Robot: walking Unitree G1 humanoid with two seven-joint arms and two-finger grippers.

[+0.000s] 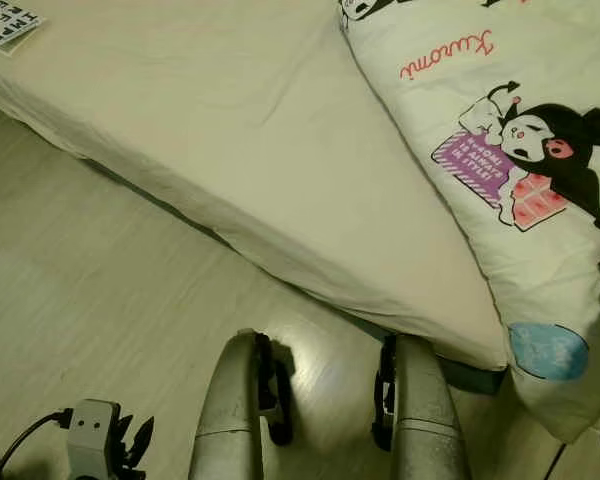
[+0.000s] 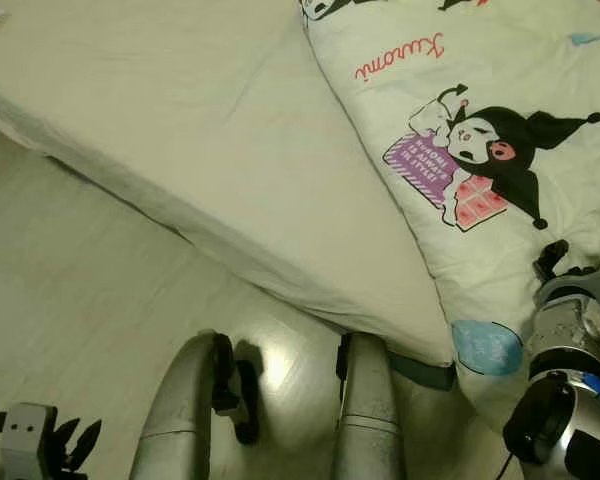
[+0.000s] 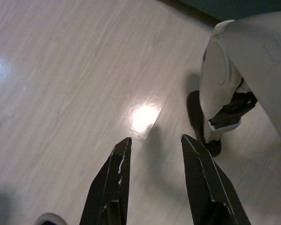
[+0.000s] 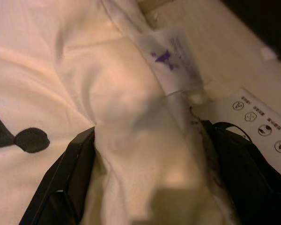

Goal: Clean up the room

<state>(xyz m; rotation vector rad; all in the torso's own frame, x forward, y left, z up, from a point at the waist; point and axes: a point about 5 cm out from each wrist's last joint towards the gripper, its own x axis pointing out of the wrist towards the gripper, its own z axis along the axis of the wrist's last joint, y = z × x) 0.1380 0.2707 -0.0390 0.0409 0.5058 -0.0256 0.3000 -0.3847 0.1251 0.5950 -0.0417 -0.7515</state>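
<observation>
A white quilt (image 1: 500, 130) printed with a black-and-purple cartoon figure lies on the right side of the bed and hangs over its near corner. My right arm (image 2: 565, 330) reaches onto that overhanging edge. In the right wrist view my right gripper (image 4: 150, 131) is open, its two black fingers (image 4: 70, 178) spread wide around a raised fold of the quilt, close to a sewn-in label (image 4: 171, 61). My left gripper (image 3: 155, 139) hangs low at my left side over the pale wooden floor (image 3: 61, 70), open and holding nothing.
The bed's cream sheet (image 1: 230, 120) is bare on the left, with a printed magazine (image 1: 8, 25) at its far corner. The mattress edge runs diagonally across my front. My two silver legs (image 1: 230, 410) stand on the floor just short of the bed corner.
</observation>
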